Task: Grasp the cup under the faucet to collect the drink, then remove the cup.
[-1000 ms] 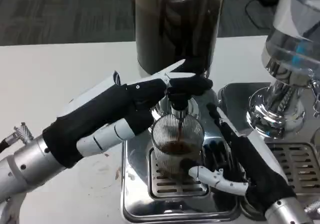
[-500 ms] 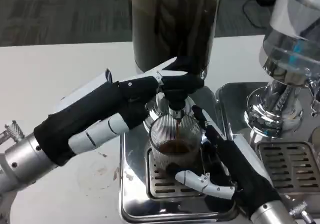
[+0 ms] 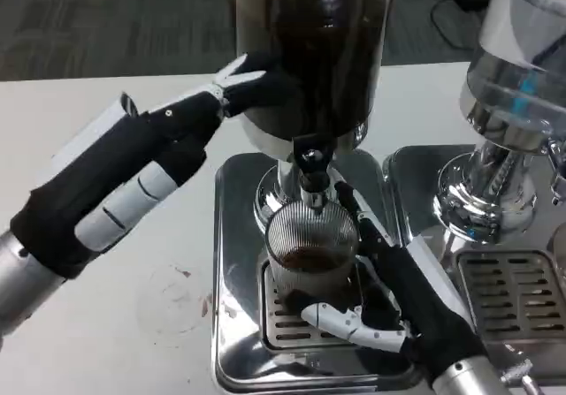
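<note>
The white table (image 3: 115, 324) lies bare across the left and lower left of the frame, giving open room there. At centre, the cup (image 3: 311, 258) stands on the drip tray (image 3: 292, 329), hemmed in: the faucet (image 3: 311, 178) hangs directly over its mouth, the dark dispenser tank (image 3: 309, 50) blocks the top centre, and the right hand (image 3: 398, 293) wraps its right and lower sides. The left hand (image 3: 133, 183) slants across the left, fingertips near the tank. A second chrome dispenser (image 3: 508, 148) crowds the right edge. The cup's left side faces open tray
</note>
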